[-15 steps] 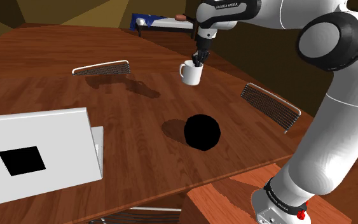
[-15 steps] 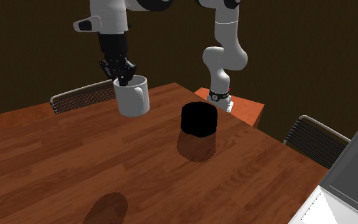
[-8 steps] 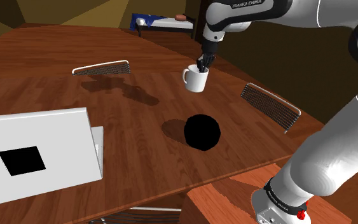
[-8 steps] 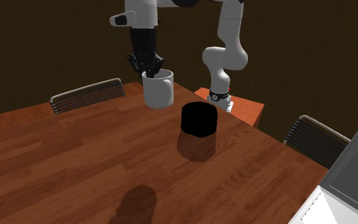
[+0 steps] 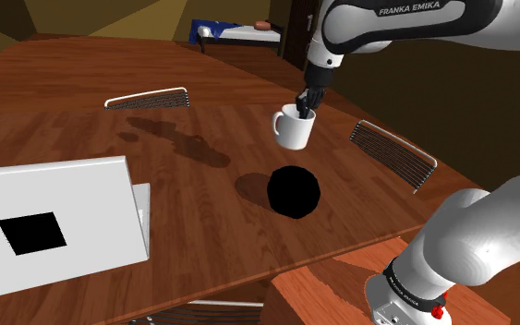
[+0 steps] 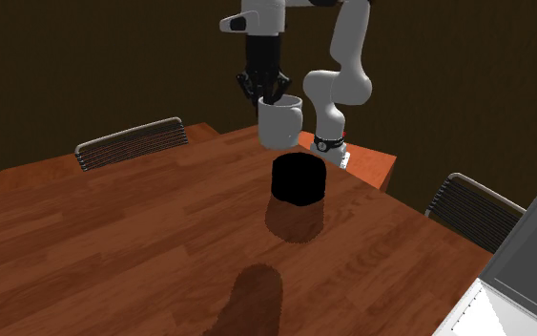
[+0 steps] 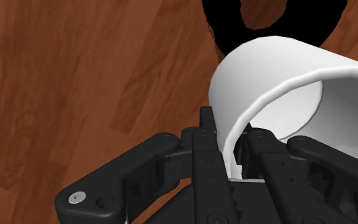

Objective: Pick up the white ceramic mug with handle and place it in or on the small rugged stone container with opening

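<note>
A reddish-brown wooden table [image 5: 82,138] stood before dark walls [image 6: 466,76], slatted chair backs [image 5: 393,153] at its edges. On it sat a small black rounded container [image 5: 294,192], its inside unreadable. The black two-finger gripper [image 5: 306,103] pinched the rim of a plain white handled mug [image 5: 294,131], held in the air near the container, not touching it.

Arm [image 5: 405,23] arched high, forearm level, wrist pointing down; gripper [image 5: 306,102] fingers [image 7: 204,149] pinched across mug [image 5: 294,131] rim.

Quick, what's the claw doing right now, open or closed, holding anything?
The claw is closed on the white mug at its rim, holding it above the table.
</note>
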`<move>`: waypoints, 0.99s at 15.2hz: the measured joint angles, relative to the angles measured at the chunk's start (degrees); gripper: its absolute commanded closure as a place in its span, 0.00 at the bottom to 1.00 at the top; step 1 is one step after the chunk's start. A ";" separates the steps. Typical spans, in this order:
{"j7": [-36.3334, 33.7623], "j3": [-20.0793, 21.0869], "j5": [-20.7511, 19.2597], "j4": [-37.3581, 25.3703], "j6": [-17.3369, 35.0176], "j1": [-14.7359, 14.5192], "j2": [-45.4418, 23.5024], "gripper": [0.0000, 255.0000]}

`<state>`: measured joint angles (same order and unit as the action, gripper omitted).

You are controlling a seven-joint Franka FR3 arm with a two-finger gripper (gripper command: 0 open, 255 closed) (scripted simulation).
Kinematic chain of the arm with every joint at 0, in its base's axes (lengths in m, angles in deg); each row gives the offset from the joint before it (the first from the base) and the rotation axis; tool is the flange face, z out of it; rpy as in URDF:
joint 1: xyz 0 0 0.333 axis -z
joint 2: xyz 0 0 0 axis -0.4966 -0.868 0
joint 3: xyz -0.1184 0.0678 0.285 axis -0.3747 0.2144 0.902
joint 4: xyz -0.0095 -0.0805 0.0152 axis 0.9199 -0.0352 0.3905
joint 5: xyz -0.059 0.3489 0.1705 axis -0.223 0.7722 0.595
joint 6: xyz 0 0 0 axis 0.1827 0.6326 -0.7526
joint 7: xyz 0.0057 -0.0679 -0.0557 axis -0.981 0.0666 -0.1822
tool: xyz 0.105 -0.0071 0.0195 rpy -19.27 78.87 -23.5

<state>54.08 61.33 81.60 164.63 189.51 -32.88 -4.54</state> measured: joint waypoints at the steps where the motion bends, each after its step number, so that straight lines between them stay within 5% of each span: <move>1: -0.70 0.50 0.00 2.09 -0.51 -0.17 2.56 1.00; 6: -3.93 2.98 0.76 8.96 -1.85 -1.27 10.89 1.00; 15: -4.32 3.37 0.97 15.68 4.70 -1.45 11.01 1.00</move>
<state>49.77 64.70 82.57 180.31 194.20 -34.33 6.47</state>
